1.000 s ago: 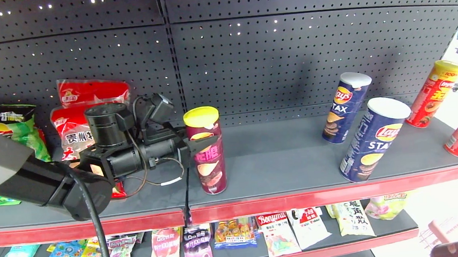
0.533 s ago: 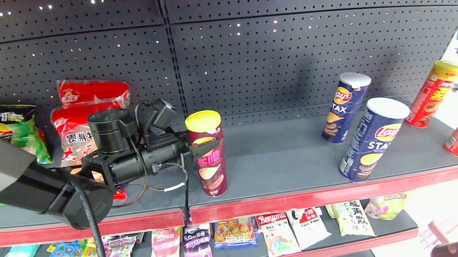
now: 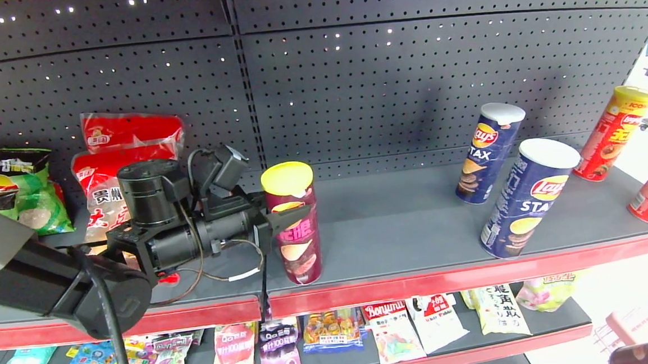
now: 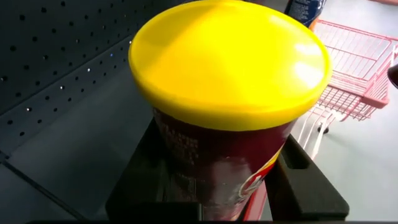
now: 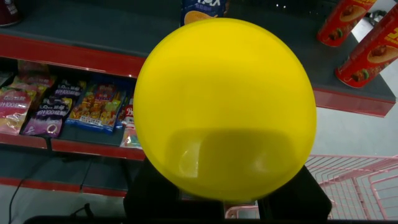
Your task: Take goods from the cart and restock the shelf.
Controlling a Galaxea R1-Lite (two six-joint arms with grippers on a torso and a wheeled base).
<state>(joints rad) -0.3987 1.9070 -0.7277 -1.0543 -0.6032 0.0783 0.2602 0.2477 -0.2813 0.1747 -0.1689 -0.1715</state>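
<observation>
The left hand (image 3: 295,214) pinches a maroon cylindrical crisp can with a yellow plastic lid (image 3: 301,253), upright near the red front edge of the grey metal shelf (image 3: 394,228). The right hand (image 5: 227,198) clasps a second yellow-lidded can (image 5: 224,106) out before the shelf.

a shop aisle: pegboard-backed shelf (image 3: 394,223) of chip cans (image 3: 527,200) and snack bags (image 3: 114,161), pink cart (image 4: 357,68) nearby

head: forward and down at shelf (image 3: 405,222) | left wrist: hard over purple can (image 3: 303,251), shared with head | right wrist: hard over yellow-lidded can (image 5: 225,106), shelf front beyond | both wrists catch cart (image 4: 357,68)
</observation>
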